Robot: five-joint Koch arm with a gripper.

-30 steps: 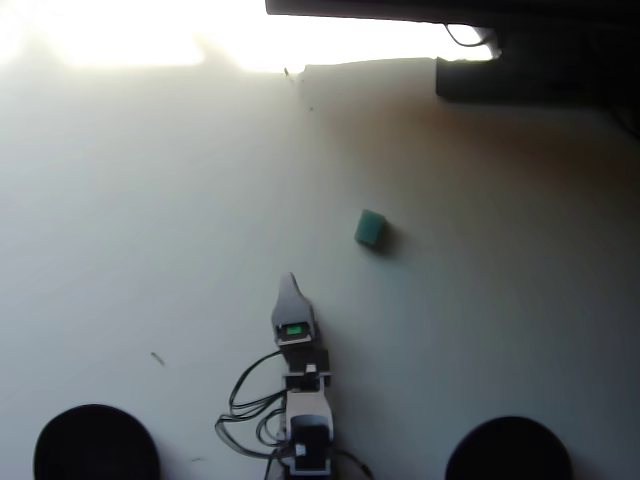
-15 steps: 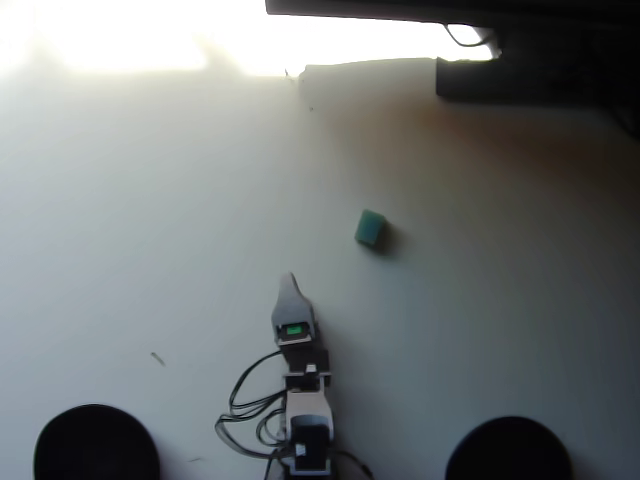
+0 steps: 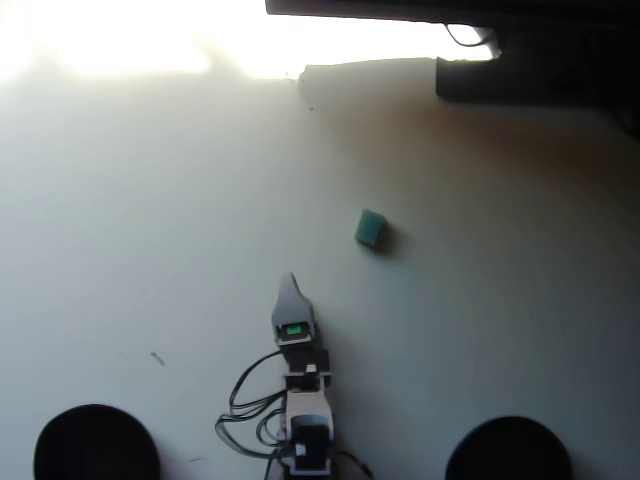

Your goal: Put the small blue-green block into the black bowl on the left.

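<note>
Gripper (image 3: 291,283) rests on table empty, opening unclear; block (image 3: 370,228) sits untouched, well apart from bowl (image 3: 95,442). Everything remains.

single overhead view, looking straight down on the table (image 3: 150,220), arm base at bottom edge

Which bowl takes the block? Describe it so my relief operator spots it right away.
In the overhead view, start at the arm's base at the bottom centre of the pale table. Two black bowls sit in the bottom corners; the target black bowl is the left one, farther from the small blue-green block than its twin.
</note>
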